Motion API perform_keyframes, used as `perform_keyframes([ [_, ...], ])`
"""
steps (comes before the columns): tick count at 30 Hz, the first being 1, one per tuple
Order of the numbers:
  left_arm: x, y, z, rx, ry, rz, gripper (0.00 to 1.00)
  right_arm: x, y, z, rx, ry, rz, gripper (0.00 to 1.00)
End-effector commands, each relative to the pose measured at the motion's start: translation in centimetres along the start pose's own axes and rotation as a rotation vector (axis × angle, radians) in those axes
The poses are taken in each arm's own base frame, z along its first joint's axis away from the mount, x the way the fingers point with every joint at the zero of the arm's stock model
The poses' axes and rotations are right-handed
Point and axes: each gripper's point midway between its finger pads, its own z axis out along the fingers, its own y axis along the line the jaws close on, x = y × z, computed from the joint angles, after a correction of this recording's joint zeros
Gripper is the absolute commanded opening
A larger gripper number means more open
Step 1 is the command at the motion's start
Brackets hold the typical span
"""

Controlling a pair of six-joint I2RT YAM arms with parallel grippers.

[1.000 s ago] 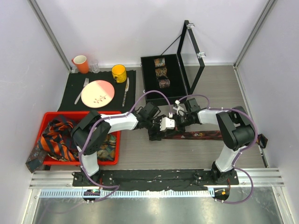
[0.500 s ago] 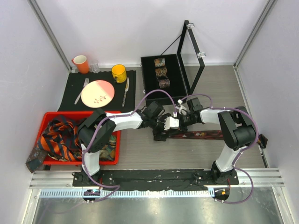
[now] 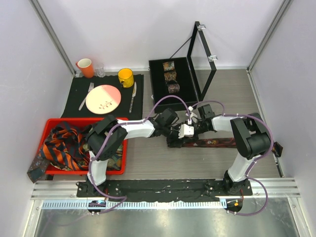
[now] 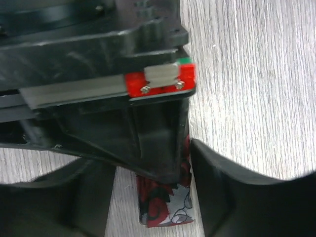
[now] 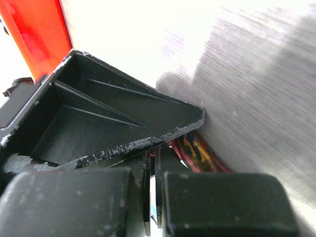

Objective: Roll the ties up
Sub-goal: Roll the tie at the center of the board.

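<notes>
Your L gripper point(image 3: 175, 133) & R gripper point(image 3: 190, 130) tip-to-tip over dark-red tie point(image 3: 213, 143) left end, red bin point(image 3: 64, 120) w/ striped ties point(image 3: 58, 149) well left of it

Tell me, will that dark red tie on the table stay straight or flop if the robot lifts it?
Probably floppy: the dark red tie lies flat and thin on the table, and the other ties slump heaped in the red bin. It likely bends easily: rolled ties sit coiled in the black case.

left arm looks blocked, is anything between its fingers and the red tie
yes. the right fingers, shut, sit in the gap between the open left fingers, tips down over the tie. only the tie's end shows below them.
</notes>
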Motion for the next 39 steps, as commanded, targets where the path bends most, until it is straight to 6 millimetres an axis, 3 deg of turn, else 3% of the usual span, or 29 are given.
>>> perform_keyframes([
  [1, 3.3, -1.9, 0.2, 0.042, 0.102, -0.006, 0.52, -0.9, 0.0, -0.5, 0.028, -0.051, -0.045, 0.01],
  [2, 4.2, -2.6, -0.1, 0.055, 0.122, -0.013, 0.44, -0.9, 0.1, -0.6, 0.024, -0.052, -0.045, 0.01],
  [5, 4.9, -3.4, -0.8, 0.067, 0.143, 0.004, 0.33, -0.8, 0.4, -0.9, 0.023, -0.055, -0.047, 0.01],
  [8, 5.6, -3.9, -1.1, 0.080, 0.169, 0.002, 0.25, -1.0, 0.6, -1.0, 0.023, -0.059, -0.055, 0.01],
  [10, 5.7, -3.9, -1.2, 0.082, 0.174, 0.008, 0.25, -1.1, 0.5, -1.0, 0.030, -0.059, -0.059, 0.01],
  [13, 5.4, -4.0, -1.5, 0.077, 0.171, -0.002, 0.63, -1.0, -0.3, -0.8, 0.058, -0.050, -0.068, 0.01],
  [14, 5.0, -3.7, -1.7, 0.064, 0.163, -0.001, 0.66, -1.0, -0.8, -0.7, 0.077, -0.048, -0.071, 0.01],
  [20, 3.4, -1.8, -3.5, -0.019, 0.080, -0.058, 0.72, -0.2, -2.9, -0.5, 0.132, -0.022, -0.065, 0.01],
  [22, 1.9, -1.4, -4.5, -0.045, 0.006, -0.052, 0.74, 0.1, -3.5, -0.4, 0.145, -0.014, -0.058, 0.01],
  [33, -0.4, 1.5, -7.1, -0.280, -0.116, -0.075, 0.84, 0.7, -5.7, -0.3, 0.171, 0.018, -0.008, 0.01],
  [35, -3.9, 3.3, -9.6, -0.419, -0.254, -0.029, 0.88, 0.6, -5.5, -0.4, 0.164, 0.019, -0.011, 0.01],
  [36, -3.8, 2.7, -10.1, -0.432, -0.280, -0.036, 0.92, 0.6, -5.5, -0.3, 0.162, 0.021, -0.013, 0.01],
  [38, -5.6, 2.6, -12.1, -0.471, -0.347, -0.006, 0.96, 0.5, -5.3, -0.4, 0.158, 0.023, -0.016, 0.01],
  [39, -5.4, 2.2, -12.2, -0.456, -0.324, -0.005, 1.00, 0.5, -5.4, -0.4, 0.158, 0.025, -0.018, 0.01],
])
